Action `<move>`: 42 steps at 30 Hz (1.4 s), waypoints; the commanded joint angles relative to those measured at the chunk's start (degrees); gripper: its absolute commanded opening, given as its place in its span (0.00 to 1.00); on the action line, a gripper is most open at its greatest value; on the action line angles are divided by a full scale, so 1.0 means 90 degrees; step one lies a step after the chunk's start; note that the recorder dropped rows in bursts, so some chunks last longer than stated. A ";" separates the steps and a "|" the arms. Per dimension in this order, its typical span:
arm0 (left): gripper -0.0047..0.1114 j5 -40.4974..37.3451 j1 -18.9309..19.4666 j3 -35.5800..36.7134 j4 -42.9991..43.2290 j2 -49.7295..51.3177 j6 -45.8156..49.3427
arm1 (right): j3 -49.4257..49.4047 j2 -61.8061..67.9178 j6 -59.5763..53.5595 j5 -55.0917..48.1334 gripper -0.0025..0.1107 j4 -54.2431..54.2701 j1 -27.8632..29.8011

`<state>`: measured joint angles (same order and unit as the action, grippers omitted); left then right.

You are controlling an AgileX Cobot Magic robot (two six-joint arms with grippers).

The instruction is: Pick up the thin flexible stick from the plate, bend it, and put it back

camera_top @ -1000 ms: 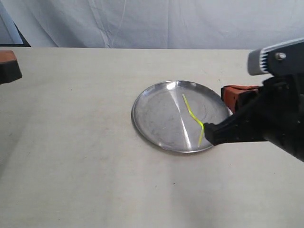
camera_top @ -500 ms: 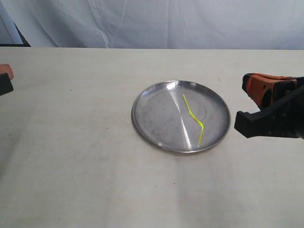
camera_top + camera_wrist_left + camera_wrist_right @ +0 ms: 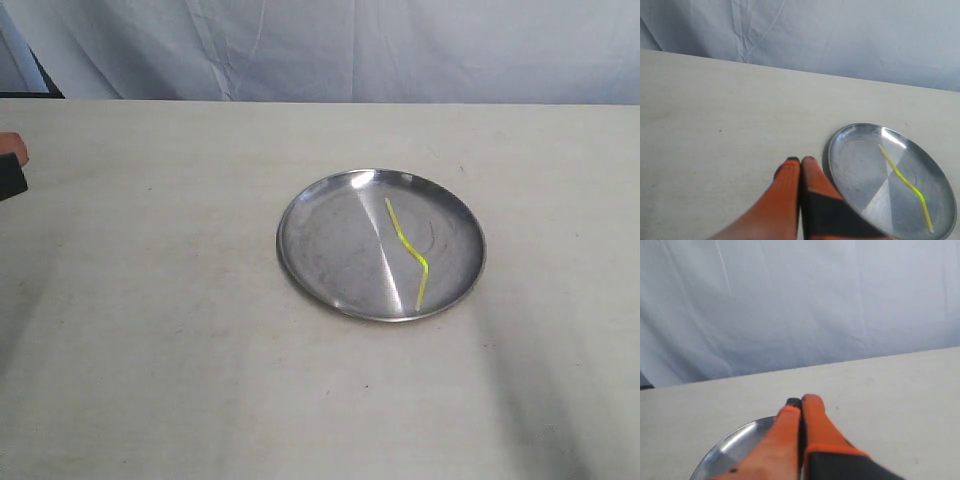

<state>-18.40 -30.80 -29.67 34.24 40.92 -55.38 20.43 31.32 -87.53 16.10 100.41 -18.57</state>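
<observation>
The thin yellow-green stick (image 3: 408, 250) lies kinked inside the round silver plate (image 3: 310, 240) in the middle of the table. The left wrist view shows the stick (image 3: 902, 177) in the plate (image 3: 850, 165) too. My left gripper (image 3: 800, 160) is shut and empty, its orange fingers pressed together well to the left of the plate; only its tip (image 3: 12, 160) shows at the exterior view's left edge. My right gripper (image 3: 801, 401) is shut with nothing in it, away from the plate, and is out of the exterior view.
A beige table (image 3: 180, 380) carries the plate. A wrinkled pale cloth backdrop (image 3: 350, 50) hangs behind the table's far edge.
My right gripper has drawn back to the right and left the exterior view. The stick stays kinked in the plate. The left gripper has withdrawn slightly toward the left edge.
</observation>
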 commanded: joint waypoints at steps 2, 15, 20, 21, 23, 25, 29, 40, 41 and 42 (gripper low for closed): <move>0.04 0.0055 -0.0025 0.0020 0.0029 -0.0056 0.0020 | -0.0643 -0.0854 -0.0156 -0.1676 0.01 -0.0052 0.1948; 0.04 0.0055 -0.0025 0.0020 0.0029 -0.0056 0.0020 | -0.1580 -0.2065 0.8103 -0.2718 0.01 -0.8692 0.2848; 0.04 0.0055 -0.0025 0.0020 0.0029 -0.0056 0.0020 | -0.2250 -0.2755 0.9237 -0.3072 0.01 -1.0162 0.2872; 0.04 0.0055 -0.0025 0.0020 0.0029 -0.0056 0.0020 | -0.2250 -0.2809 0.9247 -0.3370 0.01 -1.0283 0.2872; 0.04 0.0055 -0.0025 0.0020 0.0029 -0.0056 0.0020 | -0.2250 -0.2866 0.9247 -0.3749 0.01 -1.0454 0.2872; 0.04 0.0055 -0.0025 0.0020 0.0029 -0.0056 0.0020 | -0.2250 -0.2866 0.9276 -0.3806 0.01 -1.0517 0.2872; 0.04 0.0055 -0.0025 0.0020 0.0029 -0.0056 0.0020 | -0.2269 -0.2866 1.0272 -0.3818 0.01 -1.0986 0.2872; 0.04 0.0055 -0.0025 0.0020 0.0029 -0.0056 0.0020 | -0.2269 -0.2866 1.0524 -0.3818 0.01 -1.0236 0.2872; 0.04 0.0055 -0.0025 0.0020 0.0029 -0.0056 0.0020 | -0.2269 -0.2851 1.0524 -0.3818 0.01 -1.0236 0.2872; 0.04 0.0055 -0.0025 0.0020 0.0029 -0.0056 0.0020 | -0.2269 -0.2840 1.0524 -0.3818 0.01 -1.0236 0.2872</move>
<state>-18.30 -30.80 -29.67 34.35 40.92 -55.38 0.43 5.85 7.11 -18.32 8.11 7.03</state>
